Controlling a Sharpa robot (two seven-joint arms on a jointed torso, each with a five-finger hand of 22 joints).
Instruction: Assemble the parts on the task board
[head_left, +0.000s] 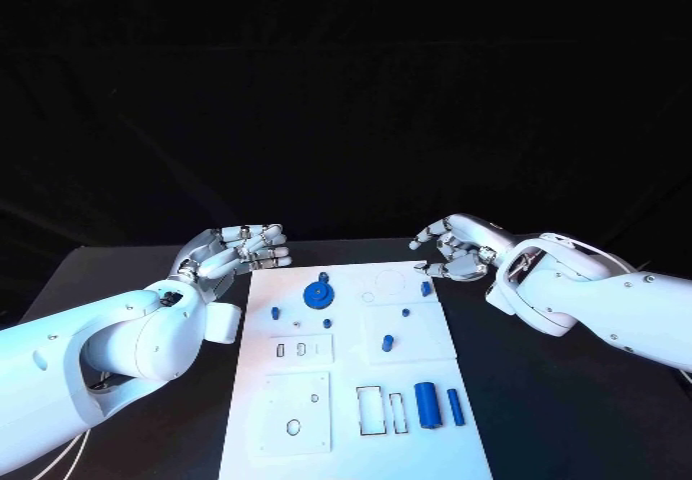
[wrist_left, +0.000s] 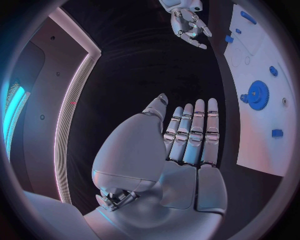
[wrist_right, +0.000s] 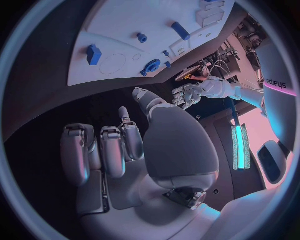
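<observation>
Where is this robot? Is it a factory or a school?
Probably a robot test lab, not a factory. A white task board with small blue parts, like a gear, lies on a black table under a dark backdrop. The left hand and right hand hold nothing.

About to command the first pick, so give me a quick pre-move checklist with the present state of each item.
1. Left silver hand holds nothing, fingers extended: ok.
2. Right silver hand holds nothing: ok.
3. Both hands off the white task board, one at each far corner: ok.
4. Blue gear-shaped part unobstructed on the board: ok.
5. Two blue cylinders lie side by side near the board's near right edge, reachable from above: ok.
6. Gear seated on its peg: cannot tell.
</observation>
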